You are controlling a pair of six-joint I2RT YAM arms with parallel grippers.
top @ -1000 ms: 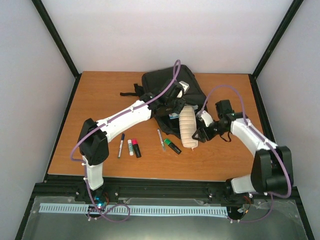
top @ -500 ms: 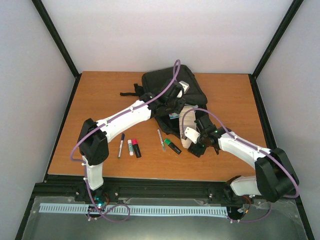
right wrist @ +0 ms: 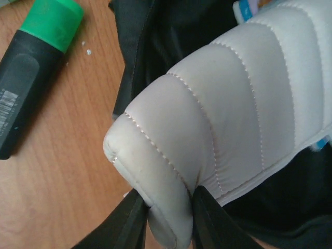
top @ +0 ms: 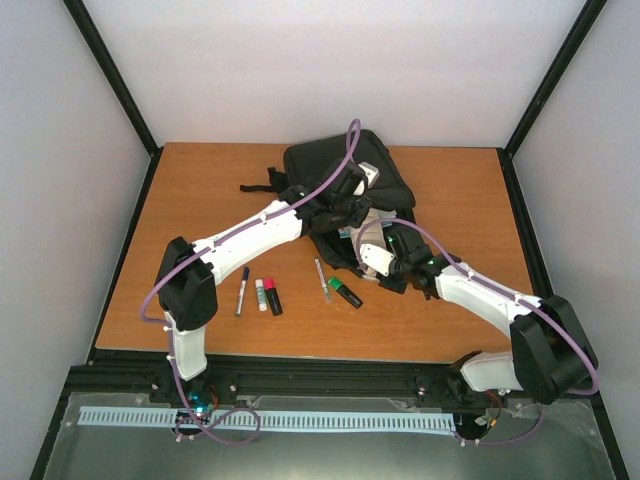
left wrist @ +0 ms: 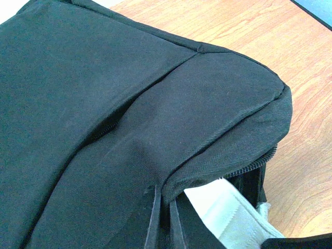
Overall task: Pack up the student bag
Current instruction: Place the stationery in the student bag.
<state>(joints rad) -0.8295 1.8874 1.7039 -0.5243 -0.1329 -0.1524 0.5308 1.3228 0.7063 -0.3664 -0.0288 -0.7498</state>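
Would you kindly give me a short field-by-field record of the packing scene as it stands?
bag: black student bag, far middle of the table
left tool: shut on the fabric edge at the bag's opening, holding it up
right tool: shut on one end of the cream pouch
pouch: other end lies under the raised edge, in the opening
loose items include: green highlighter, thin pen, blue-capped pen, pink-capped black marker
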